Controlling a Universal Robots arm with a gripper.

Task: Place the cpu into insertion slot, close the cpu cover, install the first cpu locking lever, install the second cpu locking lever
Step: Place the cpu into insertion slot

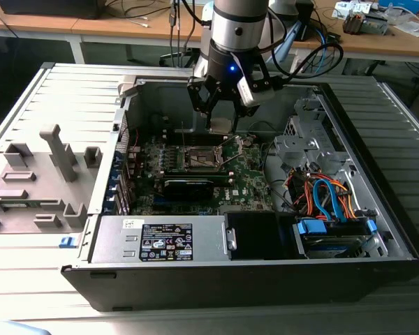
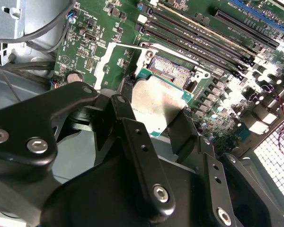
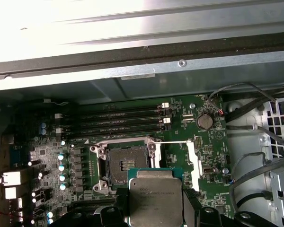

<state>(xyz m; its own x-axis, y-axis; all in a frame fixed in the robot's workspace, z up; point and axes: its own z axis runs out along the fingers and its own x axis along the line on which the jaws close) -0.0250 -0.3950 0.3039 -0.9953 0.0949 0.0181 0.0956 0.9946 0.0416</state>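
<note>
The black gripper point(image 1: 221, 117) is seen hanging inside the open black computer case point(image 1: 265, 279). Its fingers point(image 2: 128, 111) are clamped onto two opposite edges of the small flat square silver-grey cpu point(image 3: 155, 198). The cpu is held clear above the green motherboard point(image 3: 208, 142), close beside the square silver-rimmed insertion slot point(image 3: 124, 165) and not yet seated. The slot's contact field is left uncovered in both wrist views.

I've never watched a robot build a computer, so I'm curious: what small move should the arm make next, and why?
Probably slide the cpu sideways until it is square over the insertion slot. The end effector grips it above the motherboard, and in the first wrist view the slot lies open and offset from it.
</note>
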